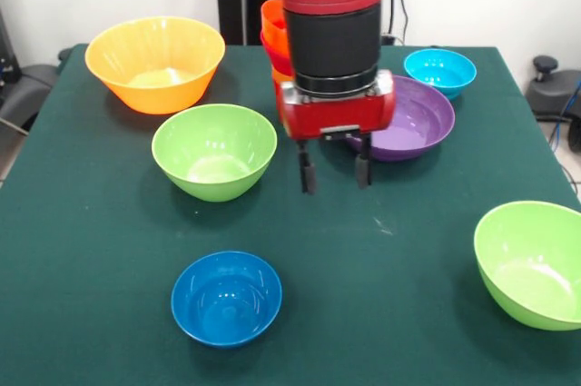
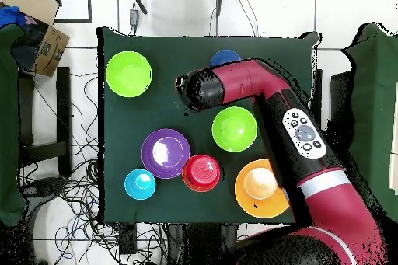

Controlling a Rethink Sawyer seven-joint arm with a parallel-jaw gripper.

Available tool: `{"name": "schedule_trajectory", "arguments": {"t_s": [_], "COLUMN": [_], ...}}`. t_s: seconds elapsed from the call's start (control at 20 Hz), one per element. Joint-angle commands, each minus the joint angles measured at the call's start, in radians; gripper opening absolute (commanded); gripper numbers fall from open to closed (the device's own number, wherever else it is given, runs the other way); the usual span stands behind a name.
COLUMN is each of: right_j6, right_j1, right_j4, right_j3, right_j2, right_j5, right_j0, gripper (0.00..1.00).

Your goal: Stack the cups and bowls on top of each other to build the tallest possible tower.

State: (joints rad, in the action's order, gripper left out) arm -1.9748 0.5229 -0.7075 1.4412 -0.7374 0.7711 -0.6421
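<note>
- Tower [image 1: 275,36]: sits at the far middle of the table [image 1: 91,222], mostly hidden behind the arm [image 1: 331,23] in the front view. Only an orange rim over a red one shows there. From overhead it reads as a red round top [image 2: 201,172], touching the 4 o'clock edge of the purple bowl.
- Arm: red and black, comes down over the table centre in the front view; overhead it sweeps from the base up toward 11 o'clock.
- Yellow-orange bowl [image 1: 155,64]: largest one, upright and empty, at 10 o'clock of the table centre in the front view; overhead [image 2: 262,188] it lies just beside the tower, at its 4 o'clock.
- Purple bowl [image 1: 413,123]: wide, upright, partly behind the gripper in the front view.
- Lime green bowl [image 1: 214,150]: upright, empty, at 9 o'clock of the gripper, near it but apart.
- Second lime green bowl [image 1: 531,263]: at the table's 4 o'clock edge in the front view, cut by the frame, well apart from the rest.
- Dark blue bowl [image 1: 226,298]: upright, empty, alone at 7 o'clock of the gripper.
- Light blue bowl [image 1: 439,71]: upright, just beside the purple bowl at its 1 o'clock.
- Gripper [image 1: 335,169]: points down, two dark fingers [image 1: 307,171] spread apart with bare cloth visible between them; released, grasping nothing, tips above the table.
</note>
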Motion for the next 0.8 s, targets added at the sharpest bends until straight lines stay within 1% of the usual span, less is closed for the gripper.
{"name": "schedule_trajectory", "arguments": {"t_s": [0.05,0.3,0.5,0.8], "right_j6": [0.418,0.467,0.497,0.485], "right_j1": [0.026,0.022,0.023,0.048], "right_j4": [0.007,0.008,0.011,0.016], "right_j3": [-0.079,-0.086,-0.089,-0.041], "right_j2": [-0.035,-0.059,-0.056,-0.031], "right_j5": [0.186,0.214,0.233,0.240], "right_j0": [-0.040,-0.074,-0.091,-0.108], "gripper": [1.00,1.00,1.00,1.00]}}
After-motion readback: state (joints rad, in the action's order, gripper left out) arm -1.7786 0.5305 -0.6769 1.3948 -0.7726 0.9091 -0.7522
